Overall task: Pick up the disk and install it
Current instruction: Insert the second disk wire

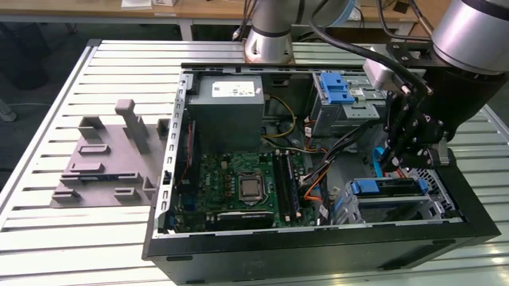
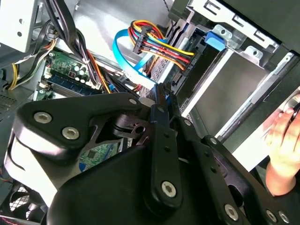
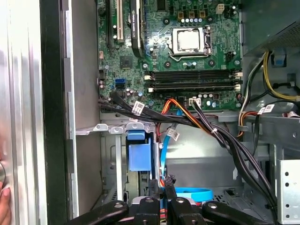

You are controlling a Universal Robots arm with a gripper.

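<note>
In the exterior view, the disk (image 1: 387,189) sits in its blue frame in the computer case (image 1: 318,253) bay at about four o'clock; the hand (image 1: 413,152) hangs just above it, fingers pressed together on the blue cable; judging so, seating is under way; beyond, the motherboard (image 1: 242,187).

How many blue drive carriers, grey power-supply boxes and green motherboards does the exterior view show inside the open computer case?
Blue drive carriers: 2
Grey power-supply box: 1
Green motherboard: 1
Total: 4
</note>
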